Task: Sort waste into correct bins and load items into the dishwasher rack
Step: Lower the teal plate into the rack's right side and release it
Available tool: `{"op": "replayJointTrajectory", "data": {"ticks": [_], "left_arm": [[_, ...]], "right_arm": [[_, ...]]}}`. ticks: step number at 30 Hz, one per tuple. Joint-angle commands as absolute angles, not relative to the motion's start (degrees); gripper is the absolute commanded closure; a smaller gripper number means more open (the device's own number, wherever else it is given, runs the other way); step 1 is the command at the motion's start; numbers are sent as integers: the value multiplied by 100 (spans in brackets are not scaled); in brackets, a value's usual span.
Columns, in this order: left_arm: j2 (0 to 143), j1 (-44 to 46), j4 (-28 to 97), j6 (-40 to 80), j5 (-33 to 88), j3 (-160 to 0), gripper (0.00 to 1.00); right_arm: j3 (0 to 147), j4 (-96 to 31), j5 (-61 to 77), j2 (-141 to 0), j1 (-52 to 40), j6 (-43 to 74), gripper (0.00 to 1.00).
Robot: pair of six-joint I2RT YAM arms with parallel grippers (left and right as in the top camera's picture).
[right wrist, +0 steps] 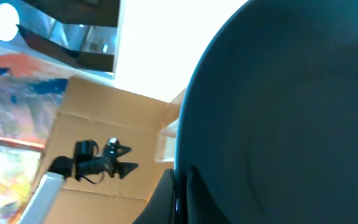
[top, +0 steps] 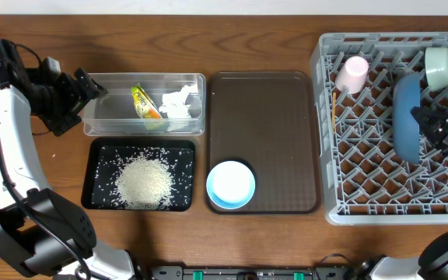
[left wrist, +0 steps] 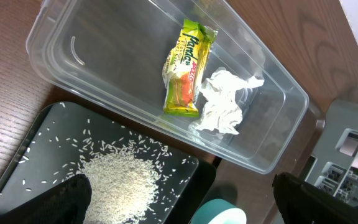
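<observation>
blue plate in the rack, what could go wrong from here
1. The blue plate stands on edge in the rack with the right gripper shut on its rim. If it is not seated between pegs, it may tip on release, perhaps toward the pink cup.
2. The white and blue bowl sits at the brown tray's front corner beside the black tray of rice. Reaching for it could nudge that tray and scatter grains.
</observation>
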State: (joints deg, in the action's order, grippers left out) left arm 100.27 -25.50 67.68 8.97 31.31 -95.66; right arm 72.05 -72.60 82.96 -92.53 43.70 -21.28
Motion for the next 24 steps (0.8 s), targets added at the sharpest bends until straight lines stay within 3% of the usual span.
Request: {"op": "replayJointTrajectory", "data": {"ticks": [1, 11, 24], "left_arm": [[9933, -2569, 6790, 860, 3138, -9697, 4], [9933, -2569, 6790, 860, 3138, -9697, 4], [9933, -2569, 6790, 860, 3138, -9697, 4]], "right_arm": [[7144, -7529, 8890, -9327, 4338, -2268, 99], [7144, -8847, 8941, -9327, 3833, -3489, 99], [6746, -8530, 8934, -9327, 3859, -3782, 99]]}}
